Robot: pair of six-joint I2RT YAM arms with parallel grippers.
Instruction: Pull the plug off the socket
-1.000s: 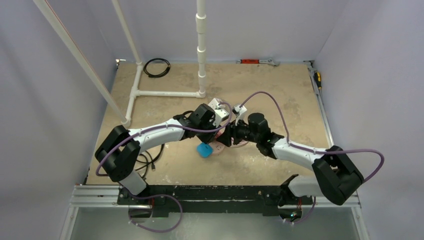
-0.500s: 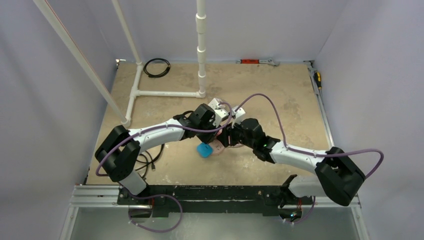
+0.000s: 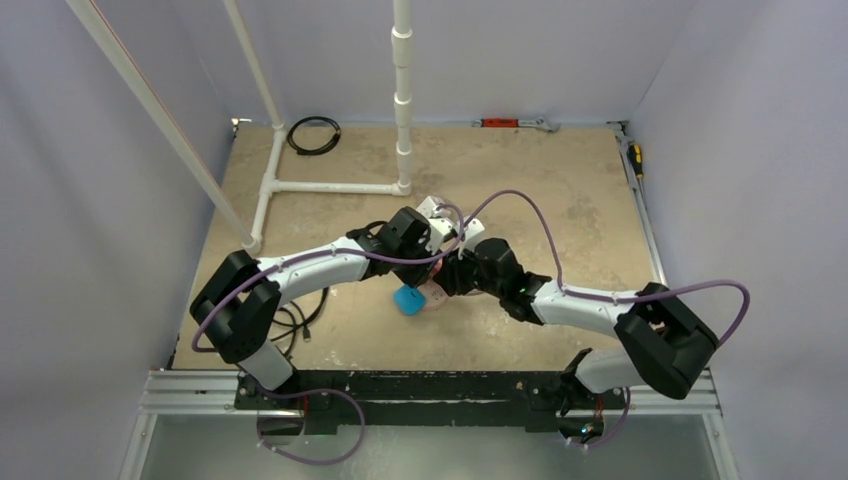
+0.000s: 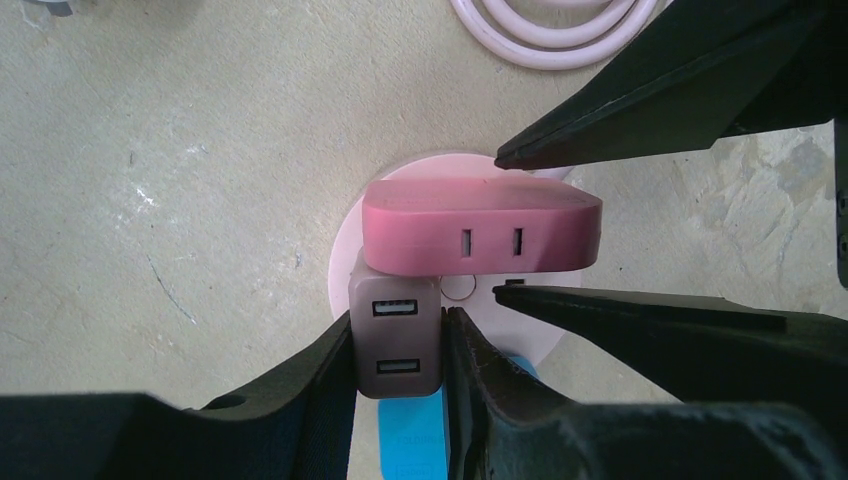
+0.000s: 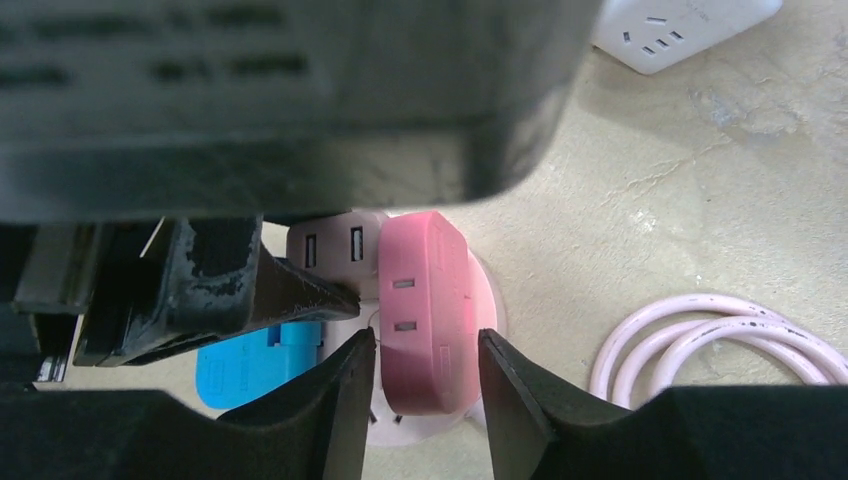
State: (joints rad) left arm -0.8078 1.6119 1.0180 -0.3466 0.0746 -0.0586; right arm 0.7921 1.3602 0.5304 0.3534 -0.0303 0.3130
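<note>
Left claw (image 4: 398,318) clamped on plug (image 4: 395,350), ports facing its camera; right claw (image 5: 425,338) straddles rose block (image 5: 425,290), slim gaps; socket (image 4: 345,255) flat.

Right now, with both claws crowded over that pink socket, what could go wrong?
One: the right claw straddles the deep-pink block right beside the left claw, which is shut on the small USB adapter. Their fingers could collide.
Two: neither claw holds the round socket directly, so a pull might lift it and drag its coiled cord.
</note>
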